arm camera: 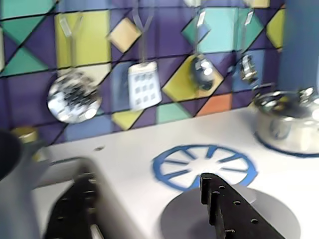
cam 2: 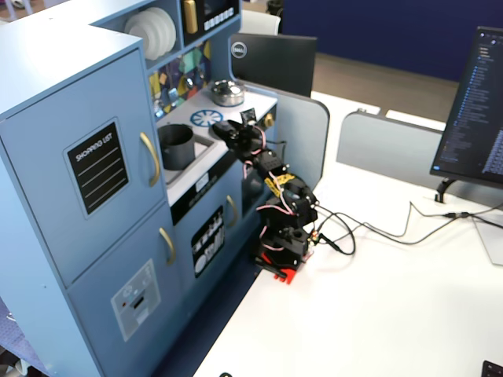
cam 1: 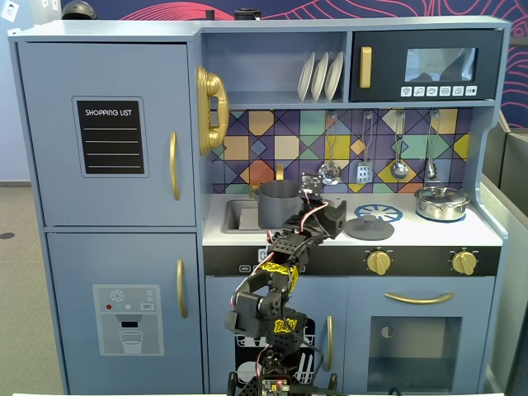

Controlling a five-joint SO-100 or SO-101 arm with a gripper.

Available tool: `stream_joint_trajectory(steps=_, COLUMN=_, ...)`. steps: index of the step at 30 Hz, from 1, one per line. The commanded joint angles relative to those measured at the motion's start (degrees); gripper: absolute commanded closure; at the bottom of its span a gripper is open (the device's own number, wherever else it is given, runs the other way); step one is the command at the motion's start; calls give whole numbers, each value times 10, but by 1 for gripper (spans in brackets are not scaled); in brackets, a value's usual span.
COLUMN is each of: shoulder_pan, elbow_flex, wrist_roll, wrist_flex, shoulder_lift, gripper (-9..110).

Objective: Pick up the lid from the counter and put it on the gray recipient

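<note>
The dark-gray lid lies flat on the white counter, just in front of the blue burner ring. The gray recipient stands at the sink to the lid's left. My gripper hovers over the counter between recipient and lid. In the wrist view my gripper is open with nothing between its fingers; the right finger is over the lid, and the left finger is over the sink beside the recipient. In the side fixed view the arm hides the lid.
A shiny silver pot with its own lid stands at the counter's right end. Utensils hang on the tiled backsplash. The sink cut-out is around the recipient. Gold knobs line the front edge.
</note>
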Motion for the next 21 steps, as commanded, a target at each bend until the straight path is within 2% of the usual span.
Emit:
stream_joint_trajectory(steps=1, shoulder_pan=26, elbow_flex=-18, wrist_roll=17, wrist_flex=-47, shoulder_lift=-33, gripper=77)
stream_joint_trajectory(steps=7, shoulder_pan=66, elbow_flex=-26, wrist_roll=23, wrist_flex=-61, shoulder_lift=-68, gripper=72)
stream_joint_trajectory(steps=21, shoulder_pan=85, elbow_flex=-45, wrist_roll=-3, wrist_flex=-110, shoulder_lift=-175, gripper=72)
